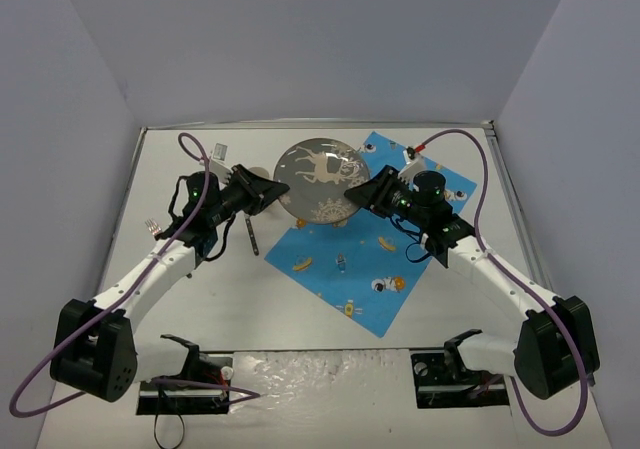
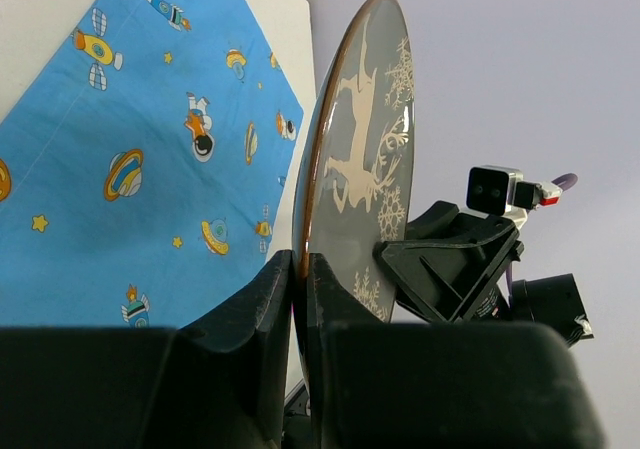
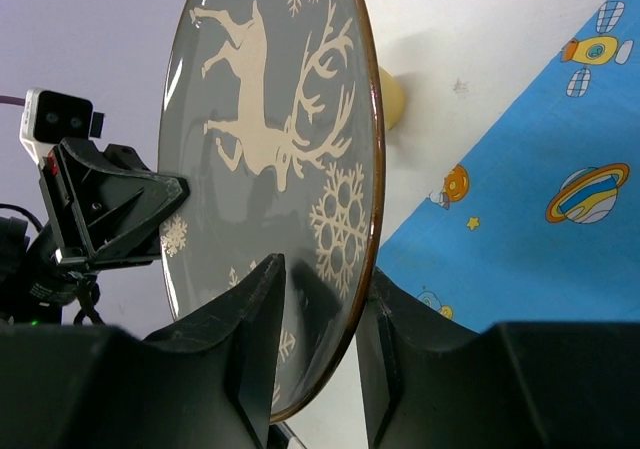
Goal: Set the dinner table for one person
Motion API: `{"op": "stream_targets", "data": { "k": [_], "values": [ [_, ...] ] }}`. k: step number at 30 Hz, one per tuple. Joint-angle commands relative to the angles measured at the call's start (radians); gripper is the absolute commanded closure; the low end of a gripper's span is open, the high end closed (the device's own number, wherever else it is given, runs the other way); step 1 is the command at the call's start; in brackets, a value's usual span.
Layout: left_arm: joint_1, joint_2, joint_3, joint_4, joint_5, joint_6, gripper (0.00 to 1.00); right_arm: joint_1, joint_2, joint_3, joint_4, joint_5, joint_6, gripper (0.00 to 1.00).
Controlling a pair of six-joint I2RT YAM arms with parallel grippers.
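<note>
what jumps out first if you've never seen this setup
A grey plate with a cream reindeer, gripped at opposite rims by the left claw and right claw, sits mid-table toward the far side. Beside it, nearer and to the right, lies a bright blue space-cartoon cloth, set diagonally on the white dinner table.

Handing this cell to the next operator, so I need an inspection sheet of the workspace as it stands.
Surface: dinner table, white, with blue cloth lying diagonally right of centre.
Job's things: reindeer plate held between both arms over the cloth's far-left edge; fork and dark utensil lie left; pale cup beside the plate.
Clutter: nothing seen.
Grippers: left gripper and right gripper both shut on the plate's rim.
Cables: purple cables loop over both arms.
Surroundings: plain walls on three sides.
</note>
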Motion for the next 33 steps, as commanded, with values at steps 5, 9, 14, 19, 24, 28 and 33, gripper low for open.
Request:
{"op": "stream_targets", "data": {
  "k": [5, 9, 14, 19, 24, 28, 33],
  "values": [
    [-0.031, -0.033, 0.069, 0.159, 0.060, 0.000, 1.00, -0.005, -0.044, -0.002, 0.138, 0.012, 0.005, 0.95],
    [-0.031, -0.036, 0.070, 0.074, 0.056, 0.069, 0.87, -0.043, -0.085, -0.031, 0.126, 0.006, 0.009, 1.00],
    [-0.026, -0.039, 0.091, -0.046, 0.053, 0.167, 0.42, -0.121, -0.140, -0.092, 0.127, -0.053, 0.038, 1.00],
    [-0.015, -0.063, 0.151, -0.212, 0.020, 0.280, 0.17, -0.223, -0.182, -0.154, 0.125, -0.118, 0.063, 1.00],
    [0.020, -0.104, 0.283, -0.505, -0.090, 0.476, 0.03, -0.319, -0.195, -0.206, 0.137, -0.178, 0.091, 1.00],
    [0.064, -0.131, 0.408, -0.793, -0.240, 0.715, 0.03, -0.382, -0.178, -0.253, 0.186, -0.196, 0.118, 1.00],
    [0.135, -0.193, 0.430, -0.924, -0.412, 0.881, 0.03, -0.403, -0.115, -0.275, 0.250, -0.196, 0.107, 1.00]
  ]
}}
